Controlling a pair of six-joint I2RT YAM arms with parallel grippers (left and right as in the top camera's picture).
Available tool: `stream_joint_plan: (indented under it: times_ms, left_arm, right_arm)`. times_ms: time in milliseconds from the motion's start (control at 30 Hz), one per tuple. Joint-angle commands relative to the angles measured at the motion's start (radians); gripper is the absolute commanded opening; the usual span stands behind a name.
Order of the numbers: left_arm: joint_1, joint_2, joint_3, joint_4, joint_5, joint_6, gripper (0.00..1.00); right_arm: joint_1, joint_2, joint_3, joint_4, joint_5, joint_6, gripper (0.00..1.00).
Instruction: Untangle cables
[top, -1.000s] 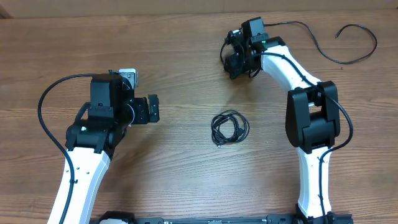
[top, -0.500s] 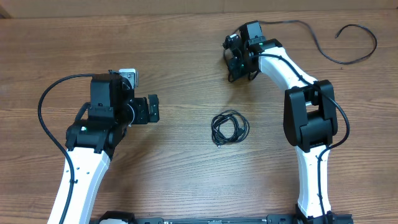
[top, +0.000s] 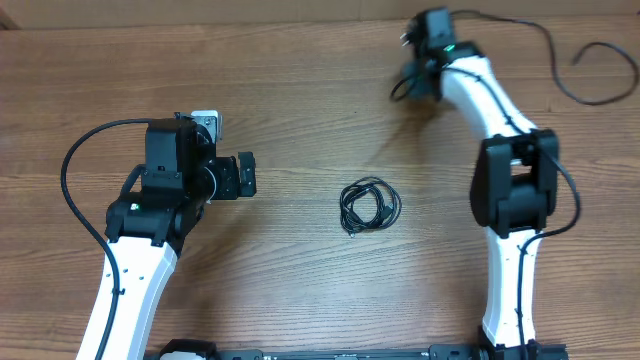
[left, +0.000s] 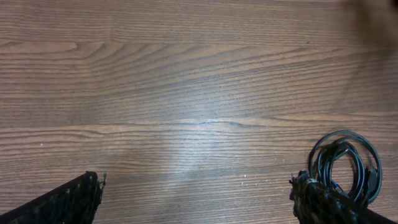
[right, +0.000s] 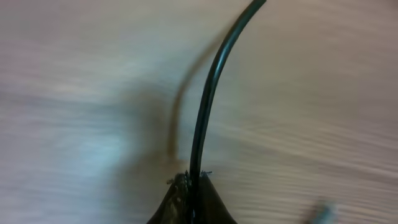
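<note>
Slippage is the risk: right jaws, at one o'clock, pinch the loose cable (right: 208, 93) thinly; a jerk could free it. Left jaws gape empty, apart from the coil (top: 370, 206).

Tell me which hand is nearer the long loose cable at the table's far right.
Right. The right hand is clamped on the loose cable itself; the left hand sits open well away, beyond the coiled cable.
</note>
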Motion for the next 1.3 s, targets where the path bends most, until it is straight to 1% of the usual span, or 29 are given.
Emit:
stream_joint_plan:
  times_ms: [0, 133, 367, 433, 500, 533, 567, 633, 667, 733, 833, 900, 967, 1067, 1200, 1267]
  left_arm:
    - [-0.006, 0.007, 0.018, 0.002, -0.011, -0.006, 1.00]
    - [-0.006, 0.007, 0.018, 0.003, -0.011, -0.006, 0.99]
    - [-0.006, 0.007, 0.018, -0.006, -0.011, -0.007, 1.00]
    - [-0.006, 0.007, 0.018, -0.005, -0.011, -0.007, 1.00]
    - [-0.006, 0.007, 0.018, -0.005, -0.011, -0.007, 1.00]
    - [-0.006, 0.007, 0.018, -0.005, -0.011, -0.007, 0.99]
    - [-0.006, 0.007, 0.018, -0.005, -0.011, -0.007, 1.00]
    - [-0.006, 0.007, 0.018, -0.005, -0.011, -0.007, 0.99]
    - [-0.006, 0.007, 0.018, -0.005, -0.011, -0.007, 1.00]
    - [-0.006, 0.007, 0.018, -0.005, -0.011, -0.007, 1.00]
    - [-0.006, 0.007, 0.018, -0.005, -0.011, -0.007, 1.00]
    - [-0.006, 0.007, 0.018, -0.005, -0.011, -0.007, 1.00]
    - [-0.006, 0.007, 0.018, -0.005, -0.011, -0.007, 0.99]
    - [-0.006, 0.007, 0.018, -0.005, -0.011, -0.007, 1.00]
    - [-0.006, 0.007, 0.018, -0.005, -0.010, -0.007, 1.00]
    - [-0.006, 0.007, 0.018, -0.006, -0.010, -0.007, 1.00]
  right_arm:
    - [-0.068, -0.010, 0.129, -0.020, 0.072, 0.021, 0.04]
    - [-0.127, -0.010, 0.195, -0.040, 0.073, 0.021, 0.04]
    - [-0.206, -0.010, 0.181, -0.048, 0.048, 0.033, 0.04]
    - [-0.229, -0.010, 0.178, -0.054, 0.046, 0.081, 0.07]
    - [-0.250, -0.010, 0.178, -0.063, 0.045, 0.140, 0.07]
    - [-0.258, -0.010, 0.178, -0.069, 0.045, 0.162, 0.09]
    - [-0.266, -0.010, 0.178, -0.077, 0.045, 0.182, 0.17]
    - [-0.277, -0.010, 0.178, -0.097, -0.006, 0.190, 0.42]
    - [-0.282, -0.010, 0.178, -0.108, -0.061, 0.190, 0.51]
    - [-0.287, -0.010, 0.178, -0.122, -0.179, 0.189, 0.59]
    - [-0.288, -0.010, 0.178, -0.132, -0.335, 0.189, 0.69]
    - [-0.281, -0.010, 0.177, -0.137, -0.369, 0.191, 0.72]
    - [-0.269, -0.005, 0.177, -0.142, -0.369, 0.225, 0.72]
    - [-0.253, 0.009, 0.177, -0.147, -0.366, 0.344, 0.72]
    - [-0.236, 0.048, 0.177, -0.146, -0.282, 0.523, 0.74]
    - [-0.233, 0.074, 0.177, -0.146, -0.267, 0.587, 0.74]
